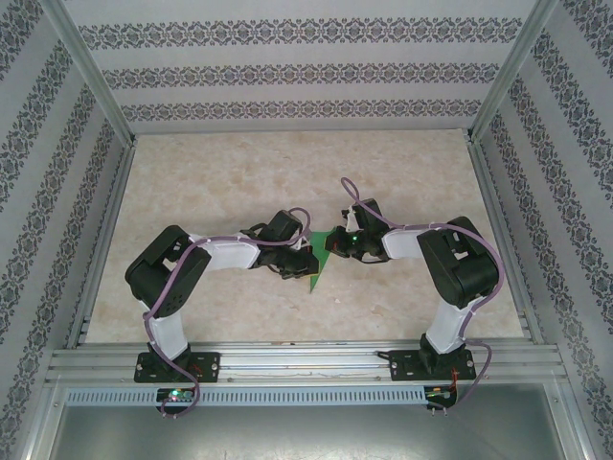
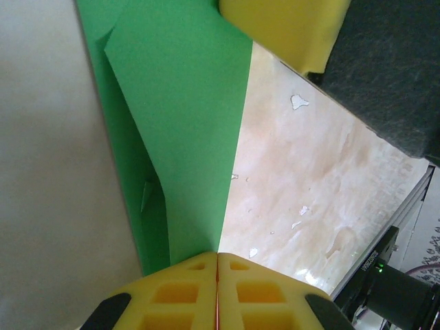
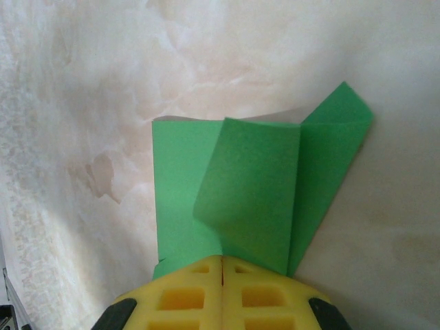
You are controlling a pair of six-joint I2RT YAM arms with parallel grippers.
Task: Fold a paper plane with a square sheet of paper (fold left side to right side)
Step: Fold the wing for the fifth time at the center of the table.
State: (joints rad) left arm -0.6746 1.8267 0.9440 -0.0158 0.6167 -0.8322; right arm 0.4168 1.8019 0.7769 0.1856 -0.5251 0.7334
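Beige marbled tabletop (image 1: 239, 182), patterned walls; green paper (image 1: 322, 273), part-folded into a narrow wedge, sits mid-table btwn both arms. Long axis runs far-to-near, tip pointing at near edge. L gripper (image 2: 217, 257) fingers pressed together, pinching paper's edge. R gripper (image 3: 222, 260) likewise clamped on a raised flap.

Rear overhead view, close wrist views sharing paper (image 2: 179, 103)

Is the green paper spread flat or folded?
Folded: the green paper shows overlapping layers and slanted fold edges in both wrist views.
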